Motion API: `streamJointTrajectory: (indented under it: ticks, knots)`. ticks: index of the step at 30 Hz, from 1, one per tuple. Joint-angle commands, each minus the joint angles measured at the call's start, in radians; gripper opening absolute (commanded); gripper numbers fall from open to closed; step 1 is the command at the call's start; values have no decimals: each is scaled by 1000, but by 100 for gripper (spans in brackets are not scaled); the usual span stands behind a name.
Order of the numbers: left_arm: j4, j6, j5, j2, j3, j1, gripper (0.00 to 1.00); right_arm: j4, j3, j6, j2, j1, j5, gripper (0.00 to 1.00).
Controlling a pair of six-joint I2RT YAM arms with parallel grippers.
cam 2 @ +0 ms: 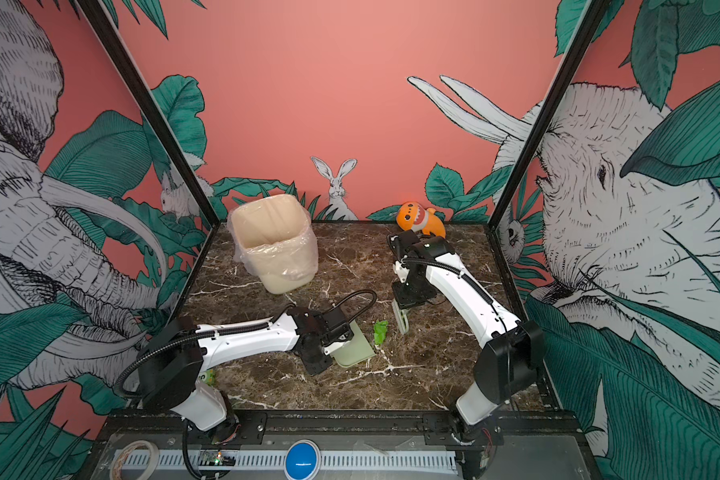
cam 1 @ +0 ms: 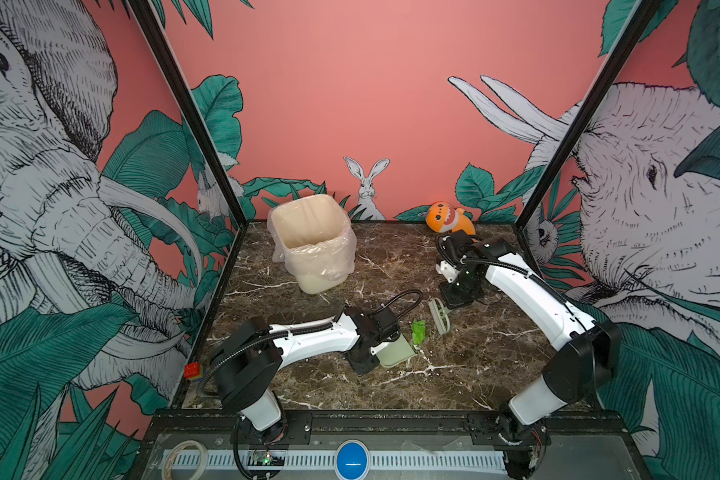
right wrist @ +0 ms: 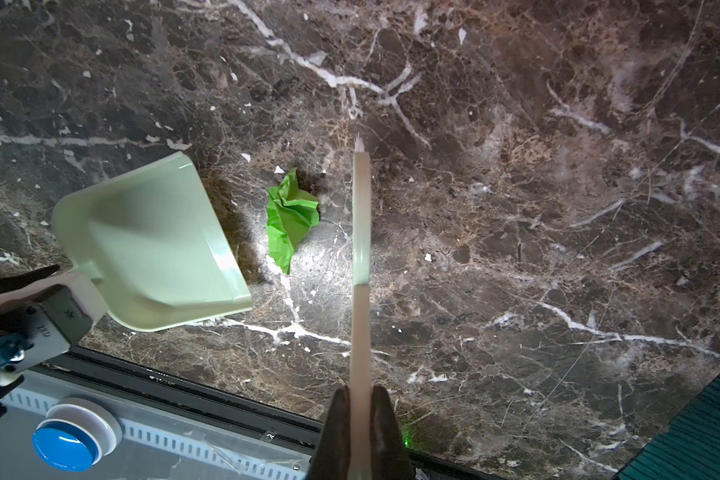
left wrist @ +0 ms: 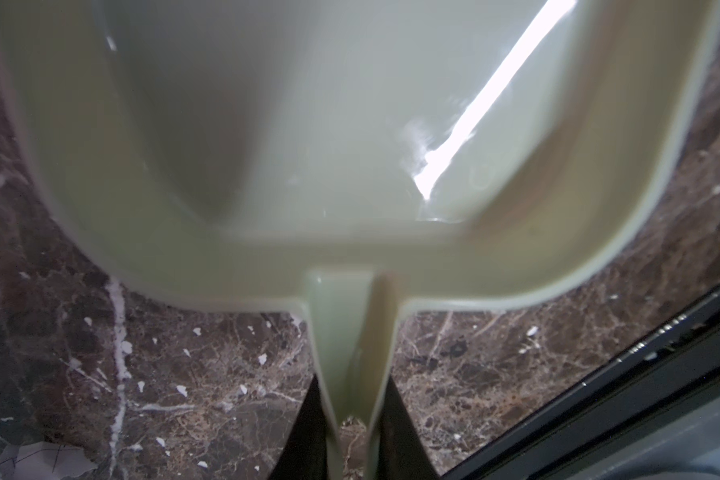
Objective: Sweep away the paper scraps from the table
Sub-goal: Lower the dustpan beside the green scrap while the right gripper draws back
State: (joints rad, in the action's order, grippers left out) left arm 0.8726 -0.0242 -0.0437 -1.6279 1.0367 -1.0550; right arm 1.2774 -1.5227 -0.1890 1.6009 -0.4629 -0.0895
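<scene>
Slippage worries us first: our left gripper [left wrist: 352,424] is clamped on the thin handle of the dustpan [right wrist: 150,249], whose open lip lies ahead of it near the table [right wrist: 558,208], and if that lip rides up, paper could slide beneath it. The green paper scrap [right wrist: 292,216] lies just beyond the lip, between dustpan and brush [right wrist: 361,232], so a fast stroke may flick it past the dustpan's side. Our right gripper [right wrist: 360,415] is pinched tight on the brush handle, the head reaching out ahead of it, and a tilted head could skip over the crumpled scrap.
</scene>
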Motion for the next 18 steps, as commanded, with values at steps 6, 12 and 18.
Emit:
streamJointTrajectory:
  ticks: [6,12,18]
  knots:
    - [75,19,-5,-48,63,-16,15,26,-42,24,51,-12,17,0]
    - [86,21,-8,-64,83,-17,15,22,-51,25,75,-31,0,0]
    - [91,26,-10,-80,92,-17,15,26,-78,20,102,-67,-10,0]
